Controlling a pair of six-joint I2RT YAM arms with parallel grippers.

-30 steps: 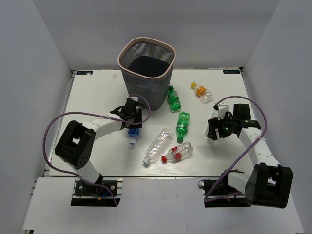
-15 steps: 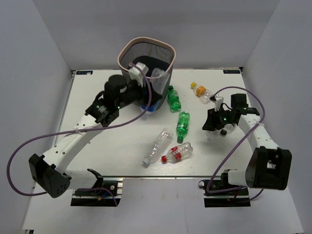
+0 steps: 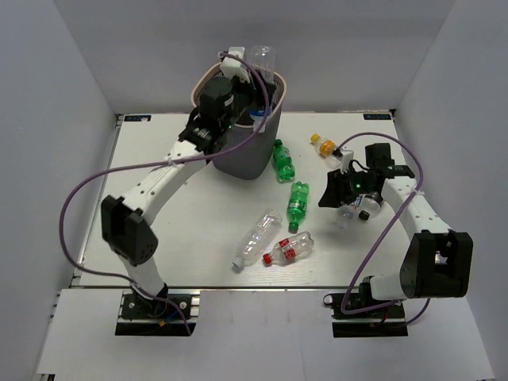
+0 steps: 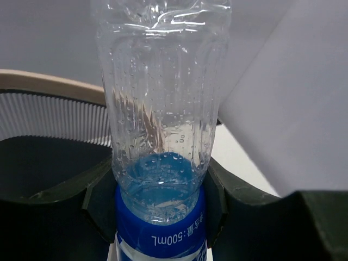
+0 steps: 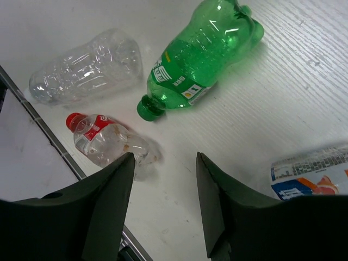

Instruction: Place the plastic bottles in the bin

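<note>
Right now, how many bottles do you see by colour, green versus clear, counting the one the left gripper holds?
Green: 2, the far green bottle and the near green bottle.
Clear: 6, the blue-label bottle in the left gripper, the orange-cap bottle, the red-cap bottle, the plain clear bottle, the blue-and-orange-label bottle and the black-cap bottle.
Total: 8.

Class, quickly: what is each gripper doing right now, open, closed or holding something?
Left gripper: closed on a clear bottle with a blue label, over the bin.
Right gripper: open, empty.
</note>
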